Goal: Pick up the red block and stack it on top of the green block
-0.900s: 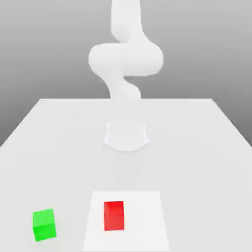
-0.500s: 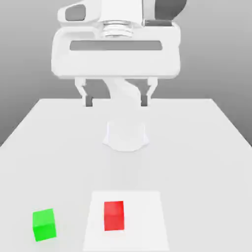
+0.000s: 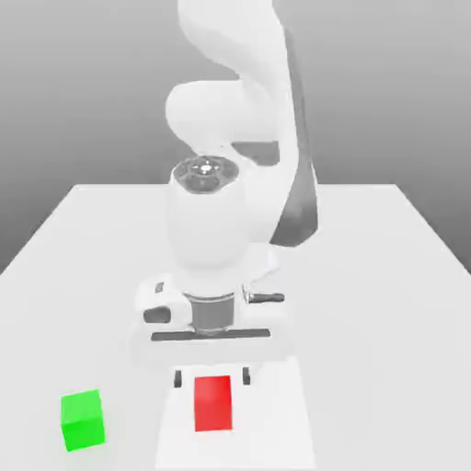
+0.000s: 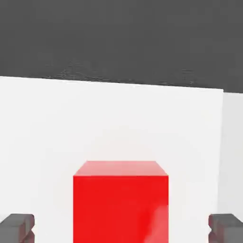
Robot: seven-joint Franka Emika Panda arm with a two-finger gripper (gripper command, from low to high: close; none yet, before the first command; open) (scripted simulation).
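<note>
Exterior view shows you the pale table (image 3: pixel 368 304) running beneath everything, and the big change is over it: the white arm (image 3: pixel 271 120) has folded down and forward, where half a second ago its hand was high up near the top of the picture. For your task, that looks like the approach to the pick well under way, with the grasp itself still to come.

Next in size, the white square (image 3: pixel 276 423) lies where it did, at the near part of the table. Your gripper (image 3: pixel 212 377) is now low over it, its jaws released and spread wide, holding nothing.

Between them in the picture sits the red block (image 3: pixel 212 403), upright on the square and unmoved. The green block (image 3: pixel 83 420) has not shifted either; it rests on the table off the square, towards the exterior view's left, well apart from the red one, so your stacking target looks free to receive it.

Smallest, the dark finger pads (image 4: pixel 19 228) show in the hand view with a gap on each side of the red block. You can't tell for certain whether they are low enough to grip; I'd judge a little more lowering and careful centring is needed before you close, or one pad could nudge the cube askew.

As for brands, labels or writing, you'll find nothing readable on arm or blocks.
</note>
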